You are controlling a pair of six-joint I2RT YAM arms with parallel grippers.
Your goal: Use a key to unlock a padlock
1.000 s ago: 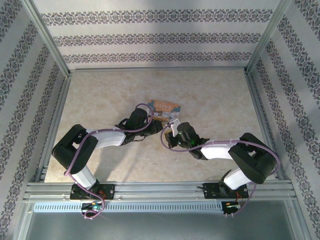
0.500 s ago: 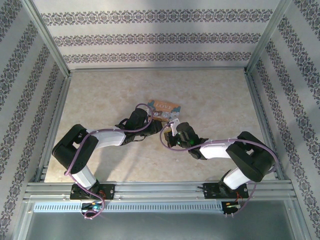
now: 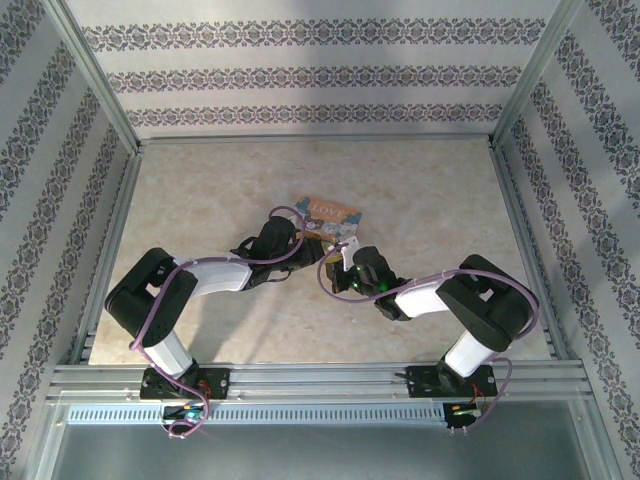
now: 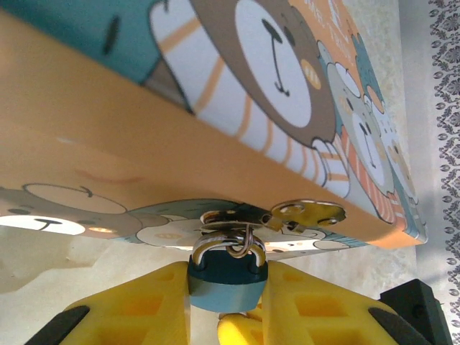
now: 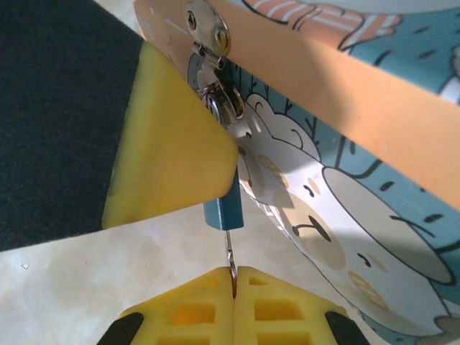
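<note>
We see the right gripper [image 5: 233, 282] with its two yellow fingers pressed together, pinching the key [image 5: 228, 253]. The key is a thin dark sliver of metal standing up out of the seam between the fingertips. Its upper end meets the underside of the padlock [image 5: 223, 205]; whether it sits inside the keyhole we cannot tell. From this wrist the padlock shows as a small teal-blue block, most of it hidden behind one broad yellow finger [image 5: 169, 144] of the left gripper [image 4: 227, 305].

From the left wrist we see that gripper closed on the padlock, one yellow finger against each flank. Here the padlock shows a rounded teal-blue body and a silvery arched shackle whose two legs both run down into the body. The shackle passes through the loop of a shiny metal hasp [image 4: 287, 214] on the orange side of the box [image 4: 144, 165]. The box lid carries cartoon bears on teal and orange.

In the top view the box [image 3: 330, 213] lies near the middle of the table [image 3: 200, 220], well apart from every edge. Both arms reach in to the box's near side, where the padlock hangs, and the two grippers meet just beside each other.
</note>
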